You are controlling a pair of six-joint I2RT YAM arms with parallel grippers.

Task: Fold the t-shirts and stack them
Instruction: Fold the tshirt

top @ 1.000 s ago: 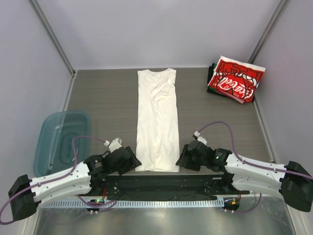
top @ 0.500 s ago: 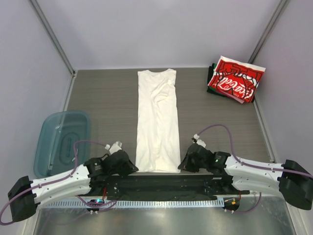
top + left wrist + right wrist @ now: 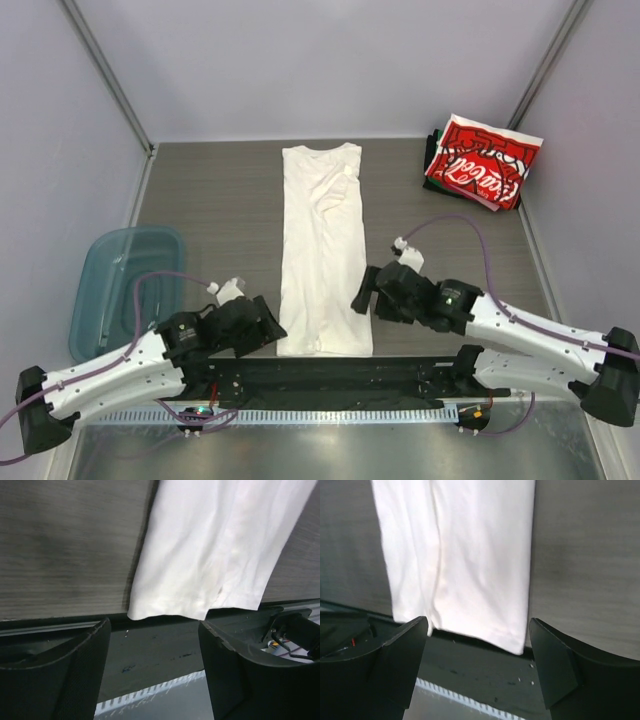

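Top external view: the white tee [image 3: 322,250] lies as a long narrow strip down the middle of the table [image 3: 220,200], collar toward the top of the frame and hem [image 3: 325,350] at the bottom. A second ago both grippers sat at the hem corners, and half a second ago they were closed there. Now the left gripper [image 3: 272,330] is rising just beside the lower left corner. The right gripper [image 3: 358,300] has moved up the frame along the tee's right edge. The strip has slid slightly toward the bottom of the frame and looks straighter. The folded stack [image 3: 480,160], red shirt on top, stays in the upper right, well apart, and the teal bin [image 3: 95,290] sits at the left.

Left wrist view: the jaws stand spread with nothing between them. The tee [image 3: 215,545] fills the upper right, and its hem [image 3: 170,611] just overhangs the dark rail [image 3: 150,655] at the table's near edge.

Right wrist view: the jaws here are also spread and empty. The tee [image 3: 465,555] runs down the upper middle of the frame, and its hem [image 3: 470,635] crosses onto the dark edge below.

My reading is that a short tug and release has just finished. The tee seems smoothed lengthwise, with the crosswise folds and the move onto the stack yet to be done.
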